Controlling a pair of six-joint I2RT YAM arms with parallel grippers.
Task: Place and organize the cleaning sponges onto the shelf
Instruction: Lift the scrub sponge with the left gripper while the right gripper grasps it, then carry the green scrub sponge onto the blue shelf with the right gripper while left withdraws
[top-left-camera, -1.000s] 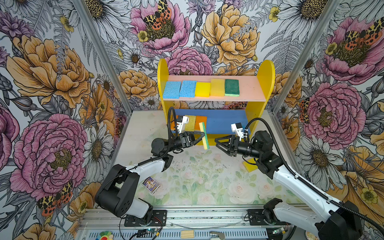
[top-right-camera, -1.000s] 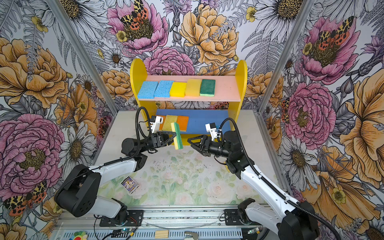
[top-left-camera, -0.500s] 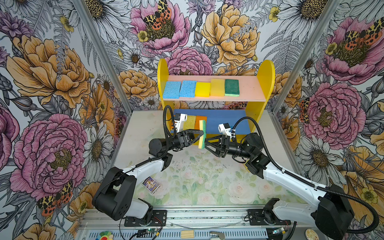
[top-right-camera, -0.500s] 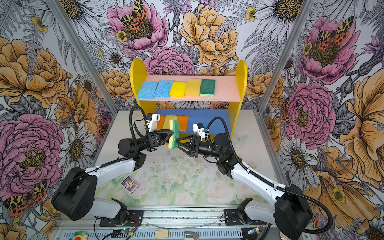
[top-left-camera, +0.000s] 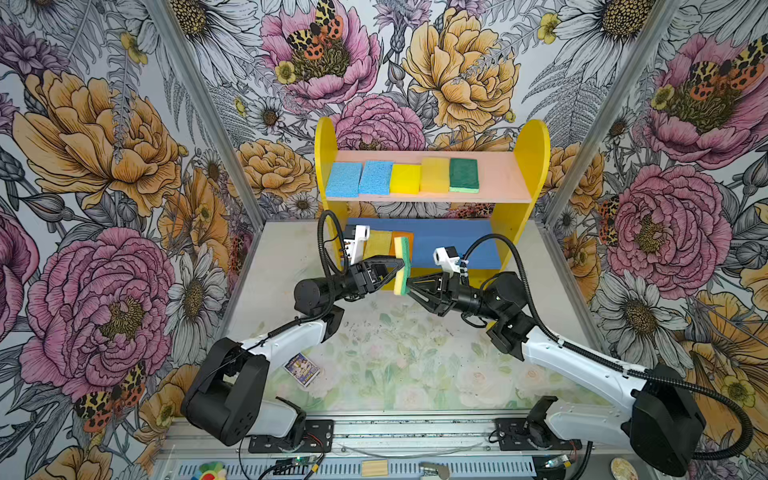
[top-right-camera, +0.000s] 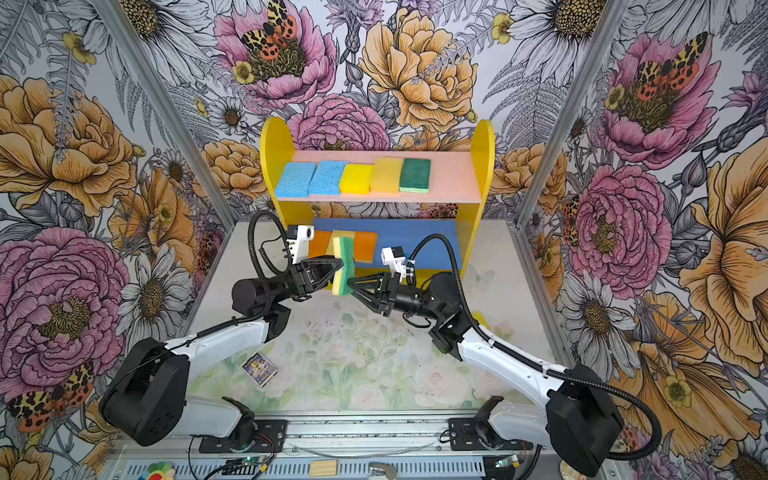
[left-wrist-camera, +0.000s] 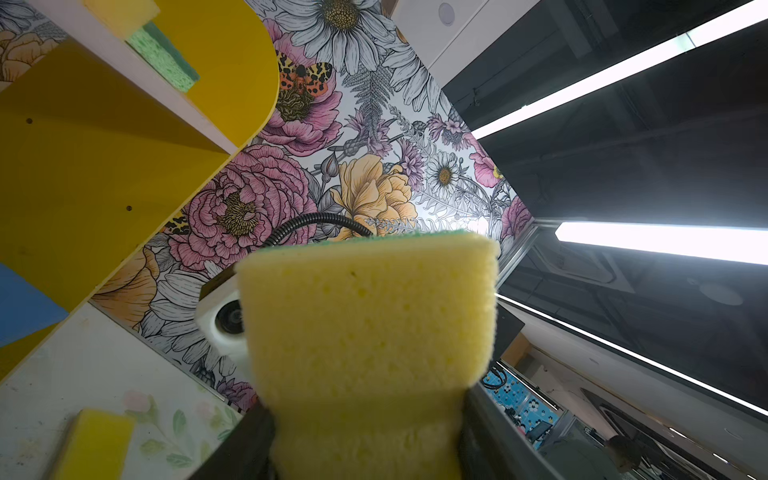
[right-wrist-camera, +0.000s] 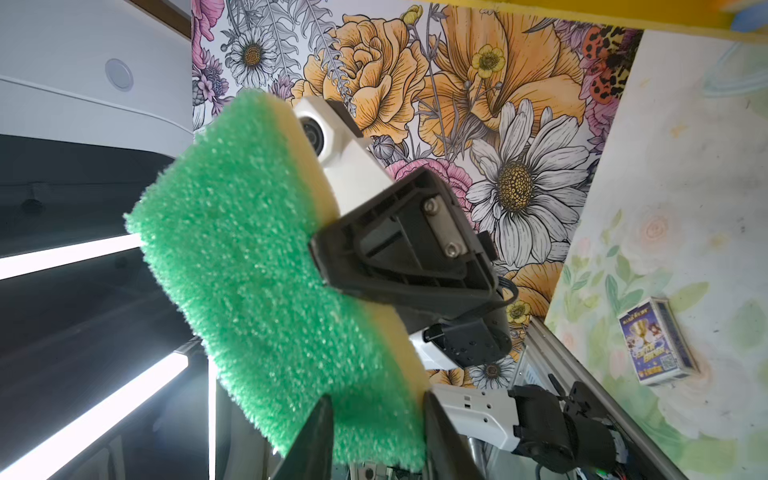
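A yellow sponge with a green scrub face (top-left-camera: 402, 262) (top-right-camera: 343, 262) stands on edge in the air in front of the shelf (top-left-camera: 528, 166) (top-right-camera: 483, 166). My left gripper (top-left-camera: 398, 270) (left-wrist-camera: 365, 436) is shut across its width; its yellow face (left-wrist-camera: 365, 316) fills the left wrist view. From the right, my right gripper (top-left-camera: 409, 286) (right-wrist-camera: 376, 419) pinches the sponge's lower end (right-wrist-camera: 249, 257), one finger on the green face and one on the yellow. The pink board (top-left-camera: 498, 174) carries two blue, two yellow and one green sponge. On the blue board (top-left-camera: 453, 241) lie orange and yellow sponges (top-right-camera: 365, 247).
A purple card packet (top-left-camera: 302, 369) (right-wrist-camera: 654, 340) lies on the table under the left arm. Another yellow sponge (left-wrist-camera: 95, 444) rests on the table near the shelf's right panel. A small wooden block (top-left-camera: 374, 467) sits on the front rail. Floral walls close in three sides.
My right gripper has reached left to the sponge and narrowed its jaws onto its lower end. The left gripper, still holding the sponge, has shifted a little left and up.
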